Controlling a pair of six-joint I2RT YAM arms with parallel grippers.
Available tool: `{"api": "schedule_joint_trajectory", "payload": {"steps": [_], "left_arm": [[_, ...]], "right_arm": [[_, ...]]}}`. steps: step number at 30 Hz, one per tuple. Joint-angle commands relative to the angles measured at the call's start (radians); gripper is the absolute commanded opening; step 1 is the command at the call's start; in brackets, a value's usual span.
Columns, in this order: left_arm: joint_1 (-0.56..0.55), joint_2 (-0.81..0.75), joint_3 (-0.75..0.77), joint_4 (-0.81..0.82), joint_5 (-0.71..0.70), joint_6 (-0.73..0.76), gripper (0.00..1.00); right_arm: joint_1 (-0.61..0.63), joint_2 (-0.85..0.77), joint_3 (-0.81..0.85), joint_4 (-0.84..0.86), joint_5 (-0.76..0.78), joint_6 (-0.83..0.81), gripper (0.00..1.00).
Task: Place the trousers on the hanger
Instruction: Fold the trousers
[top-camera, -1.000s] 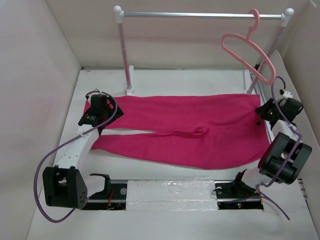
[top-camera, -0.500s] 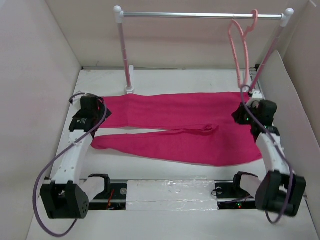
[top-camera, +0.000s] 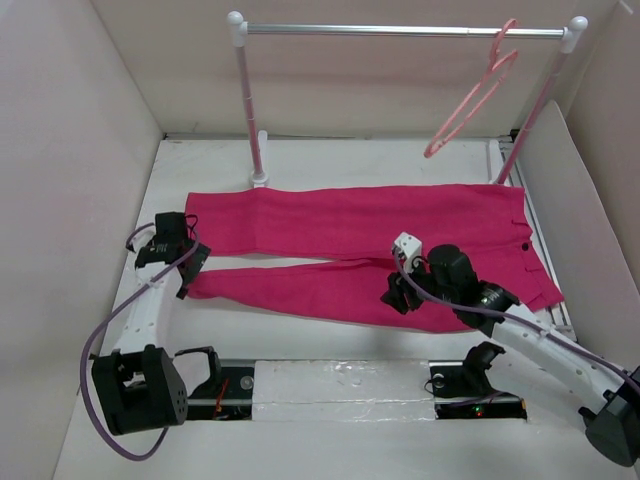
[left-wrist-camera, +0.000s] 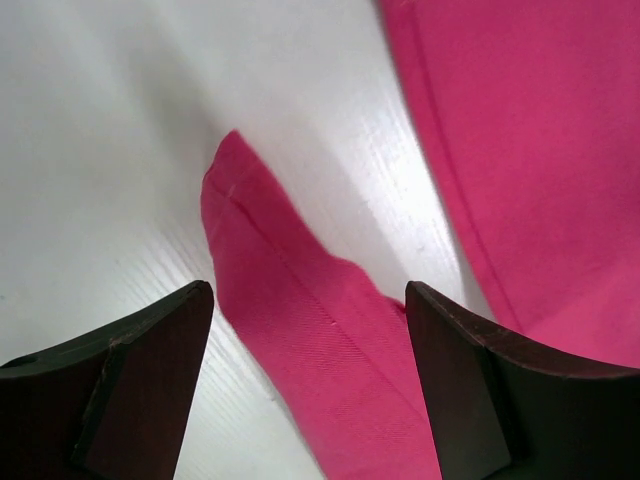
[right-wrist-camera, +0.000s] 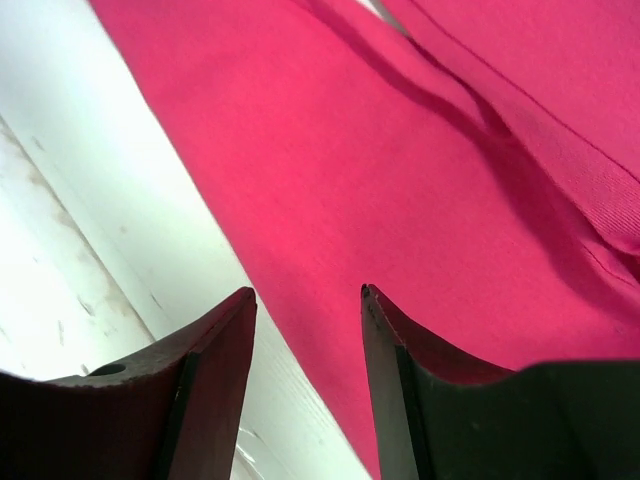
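Trousers (top-camera: 370, 235) flat on white bench (top-camera: 330, 160), cuffs left, waist right. Hanger (top-camera: 470, 100) hooked on rail (top-camera: 400, 30), back right, hanging askew, well apart from the cloth. Left pincer (left-wrist-camera: 310, 380) open over the near leg's cuff. Right pincer (right-wrist-camera: 305, 390) open over that leg's near edge. Pale walls (top-camera: 90, 150) box in the bench.

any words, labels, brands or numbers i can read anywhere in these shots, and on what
None can be read in any view.
The trousers, the hanger and the rail carry no visible print.
The white block on the right arm's wrist is too small to show whether it bears any marking.
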Motion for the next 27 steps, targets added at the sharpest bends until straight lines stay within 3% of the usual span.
{"api": "schedule_joint_trajectory", "payload": {"steps": [1, 8, 10, 11, 12, 15, 18, 22, 27], "left_arm": [[0.001, -0.041, -0.050, -0.009, 0.028, -0.087, 0.73], [0.001, 0.030, -0.154, 0.093, 0.027, -0.145, 0.66], [0.001, 0.063, -0.152, 0.121, 0.007, -0.135, 0.44], [0.001, 0.067, -0.140, 0.126, -0.005, -0.135, 0.28], [0.001, 0.073, -0.130, 0.118, -0.019, -0.135, 0.00], [-0.033, 0.054, -0.047, 0.043, -0.059, -0.120, 0.00], [-0.105, -0.102, 0.071, -0.067, -0.131, -0.095, 0.00], [-0.105, -0.281, 0.140, -0.162, -0.105, -0.066, 0.00], [-0.105, -0.284, 0.275, -0.402, -0.116, -0.057, 0.00]], "right_arm": [[0.026, 0.011, 0.075, -0.058, 0.070, -0.041, 0.52], [0.026, 0.025, 0.134, -0.099, 0.029, -0.064, 0.54], [0.026, 0.025, 0.146, -0.127, 0.044, -0.065, 0.54], [0.026, 0.022, 0.151, -0.130, 0.047, -0.065, 0.54], [0.026, 0.025, 0.148, -0.132, 0.052, -0.067, 0.54], [0.026, 0.042, 0.138, -0.133, 0.058, -0.074, 0.56], [0.013, 0.081, 0.123, -0.120, 0.064, -0.082, 0.66], [-0.048, 0.205, 0.132, -0.101, 0.052, -0.102, 0.75], [-0.129, 0.269, 0.166, -0.066, -0.011, -0.142, 0.78]]}}
